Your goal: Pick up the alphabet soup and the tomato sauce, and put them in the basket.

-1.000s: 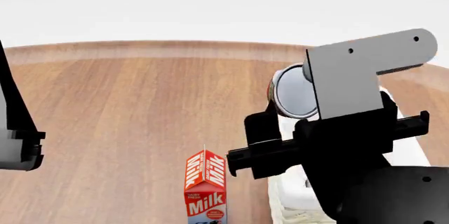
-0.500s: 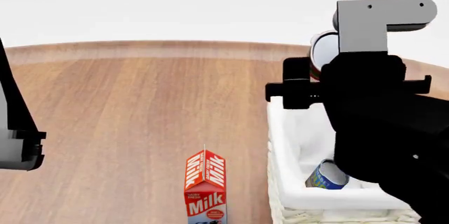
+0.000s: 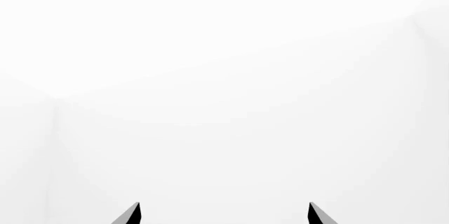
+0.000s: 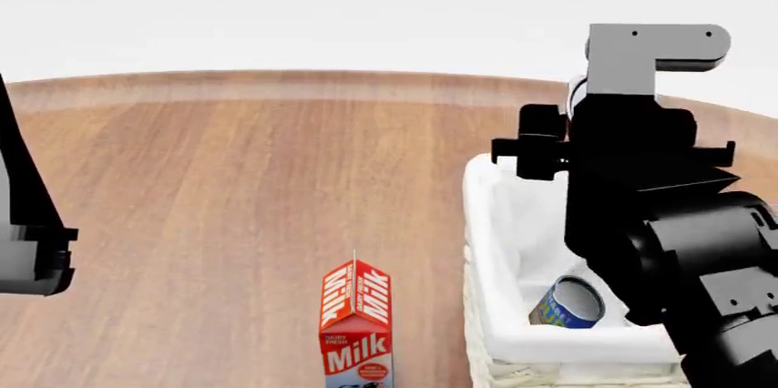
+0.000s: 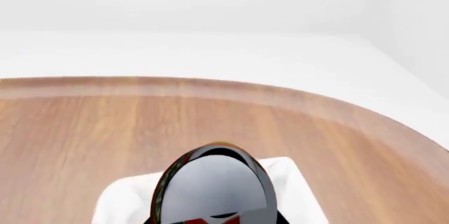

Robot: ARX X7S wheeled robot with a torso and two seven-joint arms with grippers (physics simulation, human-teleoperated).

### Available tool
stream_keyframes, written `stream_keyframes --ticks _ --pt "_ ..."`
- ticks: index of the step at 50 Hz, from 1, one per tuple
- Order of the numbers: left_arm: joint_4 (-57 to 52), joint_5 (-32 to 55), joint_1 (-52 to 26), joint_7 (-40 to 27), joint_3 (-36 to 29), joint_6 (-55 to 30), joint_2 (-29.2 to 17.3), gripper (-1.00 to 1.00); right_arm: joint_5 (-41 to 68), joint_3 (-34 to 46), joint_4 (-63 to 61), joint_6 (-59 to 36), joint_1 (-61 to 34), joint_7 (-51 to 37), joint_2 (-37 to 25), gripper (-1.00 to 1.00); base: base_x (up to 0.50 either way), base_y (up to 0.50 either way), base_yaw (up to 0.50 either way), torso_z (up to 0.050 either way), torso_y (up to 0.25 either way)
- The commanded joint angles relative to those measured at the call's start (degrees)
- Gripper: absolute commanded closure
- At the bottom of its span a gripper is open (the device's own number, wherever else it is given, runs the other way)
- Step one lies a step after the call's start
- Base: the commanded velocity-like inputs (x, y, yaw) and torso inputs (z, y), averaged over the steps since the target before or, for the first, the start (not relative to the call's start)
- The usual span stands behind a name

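Step in hand: second can going in. Alphabet soup already lies tipped on its side inside the basket, near the basket's front wall. Tomato sauce is the one in transit.

Right hand is above the basket's far end, clamped on the tomato sauce. The right wrist view shows the can's silver top filling the foreground, a sliver of red and green label at its edges, and the white basket lining just behind and below it. In the head view the can is almost fully hidden behind the arm; only a pale sliver shows beside the grey bracket. Exact finger gap not visible, but the can sits seated in the grip, so I read it as closed on the can.

Left hand: only two dark fingertips show in its wrist view, well apart, nothing between them, pointing at blank white. Wide and idle.

Next move, my read: lower the can into the free far part of the basket, clear of the soup, then release. Risk: dropping from height could bounce it off the rim.

Milk carton stands on the desk just beside the basket, not involved.
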State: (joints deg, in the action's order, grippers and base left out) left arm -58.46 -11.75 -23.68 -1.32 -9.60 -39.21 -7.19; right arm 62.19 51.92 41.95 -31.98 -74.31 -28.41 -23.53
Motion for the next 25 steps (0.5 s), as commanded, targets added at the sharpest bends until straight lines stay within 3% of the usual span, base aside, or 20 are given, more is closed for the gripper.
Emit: stream_keyframes --ticks 1,10,25 --pt "0.1 0.3 0.0 -0.3 -0.1 0.1 -0.2 -1.00 -7.6 2.0 20.0 6.7 -1.6 6.5 7.2 1.00 0.00 0.00 0.00 0.000 0.000" --pt "0.3 0.6 0.2 -0.6 -0.1 0.4 -0.2 -1.00 -8.7 1.6 31.9 10.3 -3.4 10.0 11.5 1.00 0.00 0.00 0.00 0.000 0.000" --pt "0.6 1.2 0.5 -1.1 0.1 0.8 -0.5 -1.00 -10.6 -1.5 32.9 5.0 -2.7 11.9 12.6 1.00 0.00 0.00 0.00 0.000 0.001"
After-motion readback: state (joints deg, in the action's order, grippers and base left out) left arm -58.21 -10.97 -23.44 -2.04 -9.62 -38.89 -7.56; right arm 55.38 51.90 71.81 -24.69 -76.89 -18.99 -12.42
